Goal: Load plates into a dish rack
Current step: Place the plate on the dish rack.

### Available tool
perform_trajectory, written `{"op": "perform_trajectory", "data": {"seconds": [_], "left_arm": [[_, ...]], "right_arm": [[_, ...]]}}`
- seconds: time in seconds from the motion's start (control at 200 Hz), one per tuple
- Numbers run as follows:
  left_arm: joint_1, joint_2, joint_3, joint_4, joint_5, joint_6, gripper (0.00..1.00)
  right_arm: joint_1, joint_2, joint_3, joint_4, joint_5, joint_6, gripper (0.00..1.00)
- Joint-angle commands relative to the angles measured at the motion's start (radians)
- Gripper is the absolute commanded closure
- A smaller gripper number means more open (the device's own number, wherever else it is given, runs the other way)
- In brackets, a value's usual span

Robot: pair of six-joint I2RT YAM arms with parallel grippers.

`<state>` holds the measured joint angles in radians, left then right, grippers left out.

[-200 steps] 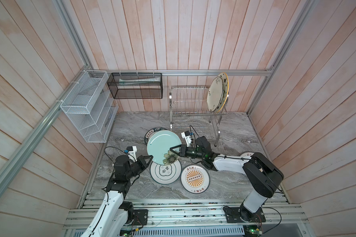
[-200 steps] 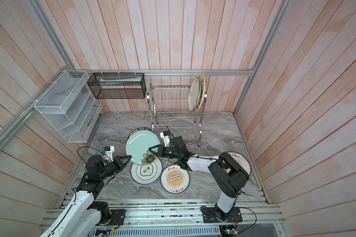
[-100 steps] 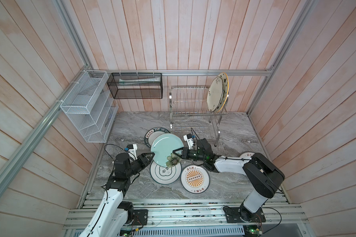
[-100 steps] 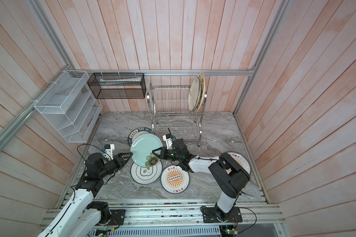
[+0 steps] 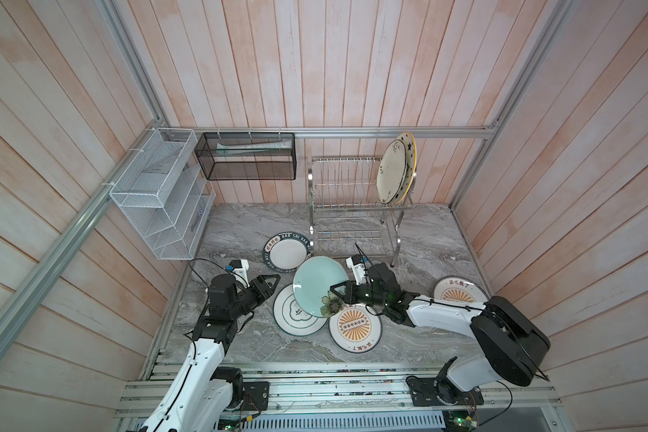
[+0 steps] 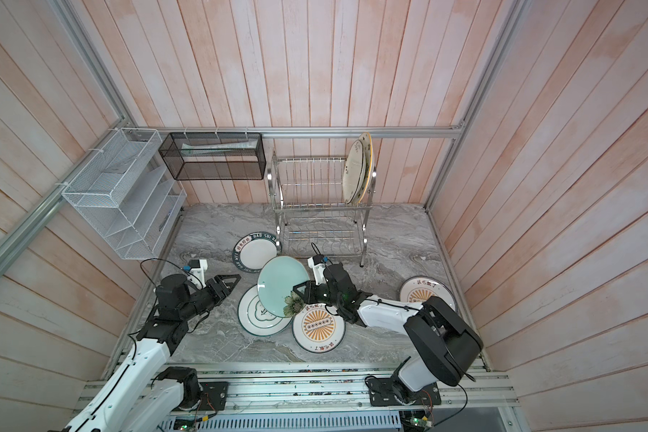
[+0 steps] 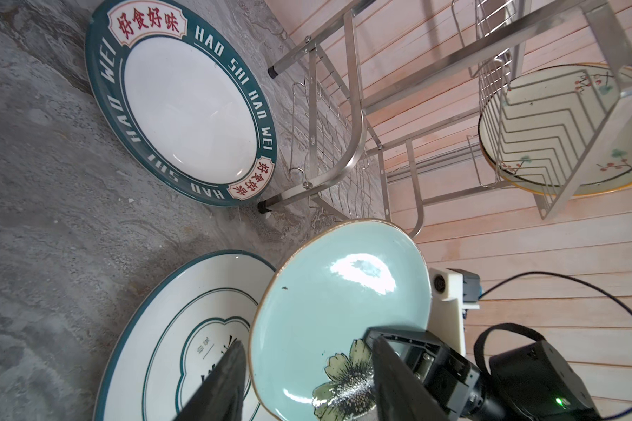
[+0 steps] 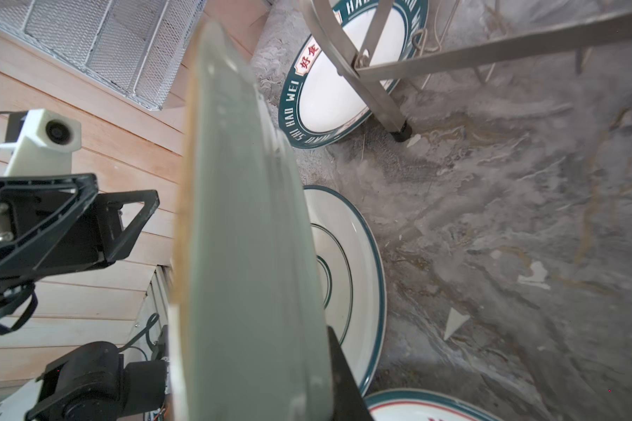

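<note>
Right claw (image 5: pixel 333 295) grips green plate (image 5: pixel 317 286) by rim; left claw (image 5: pixel 272 286) open. I fear it pivots, hitting plate below (image 5: pixel 292 321).

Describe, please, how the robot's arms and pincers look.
The left arm and right arm have white links and black joints. The left pincer and right pincer are black, with hollow triangular fingers. Each wrist carries a white camera block trailing black cable; a green light shows on the right wrist.

Your left arm (image 5: pixel 203 359), right arm (image 5: pixel 442 314): white links, black joints. Left gripper (image 5: pixel 275 284), right gripper (image 5: pixel 333 293): black triangular frame fingers (image 8: pixel 132 196). White wrist cameras (image 8: pixel 48 140). Black cable (image 7: pixel 478 346) loops. Green LED (image 7: pixel 558 401), silver screws (image 8: pixel 0 207).
</note>
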<state>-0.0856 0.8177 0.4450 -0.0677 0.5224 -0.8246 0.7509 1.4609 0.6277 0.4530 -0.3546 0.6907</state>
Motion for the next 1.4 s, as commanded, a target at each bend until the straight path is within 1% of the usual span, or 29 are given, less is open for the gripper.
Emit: {"op": "perform_trajectory", "data": {"seconds": [0.0,0.085,0.19,0.385,0.465,0.54,0.645,0.78,0.9,1.04,1.145,1.215,1.31,1.395], "left_arm": [[-0.003,0.013,0.039,0.012,-0.015,0.028,0.43],[-0.003,0.024,0.044,0.045,0.021,0.026,0.43],[-0.007,0.027,0.059,0.058,0.039,0.026,0.43],[-0.017,-0.003,0.084,0.058,0.023,0.038,0.43],[-0.039,-0.010,0.093,0.063,0.012,0.045,0.43],[-0.078,-0.014,0.110,0.065,-0.012,0.062,0.43],[-0.164,-0.035,0.139,0.049,-0.104,0.109,0.43],[-0.255,-0.058,0.185,0.016,-0.207,0.170,0.43],[-0.330,-0.102,0.179,0.065,-0.258,0.202,0.43],[-0.438,-0.127,0.178,0.103,-0.337,0.241,0.42],[-0.514,-0.111,0.200,0.088,-0.401,0.279,0.42],[-0.570,-0.090,0.222,0.069,-0.448,0.306,0.43],[-0.648,-0.052,0.255,0.057,-0.519,0.351,0.43],[-0.700,-0.021,0.277,0.051,-0.559,0.389,0.43]], "right_arm": [[-0.001,-0.117,0.010,0.075,0.011,-0.113,1.00],[-0.001,-0.177,0.011,0.072,-0.025,-0.170,1.00],[-0.003,-0.235,0.046,0.009,-0.044,-0.243,1.00],[-0.025,-0.335,0.190,-0.170,-0.072,-0.364,1.00],[-0.030,-0.364,0.234,-0.202,-0.078,-0.385,1.00],[-0.031,-0.375,0.260,-0.214,-0.079,-0.390,1.00],[-0.039,-0.399,0.289,-0.223,-0.030,-0.397,1.00],[-0.041,-0.420,0.345,-0.245,0.073,-0.410,1.00],[-0.041,-0.429,0.405,-0.268,0.158,-0.453,1.00],[-0.042,-0.411,0.495,-0.302,0.238,-0.514,1.00],[-0.046,-0.393,0.552,-0.298,0.304,-0.550,1.00],[-0.049,-0.368,0.601,-0.298,0.372,-0.561,1.00],[-0.067,-0.328,0.654,-0.279,0.439,-0.567,1.00],[-0.090,-0.281,0.702,-0.270,0.485,-0.575,1.00]]}}
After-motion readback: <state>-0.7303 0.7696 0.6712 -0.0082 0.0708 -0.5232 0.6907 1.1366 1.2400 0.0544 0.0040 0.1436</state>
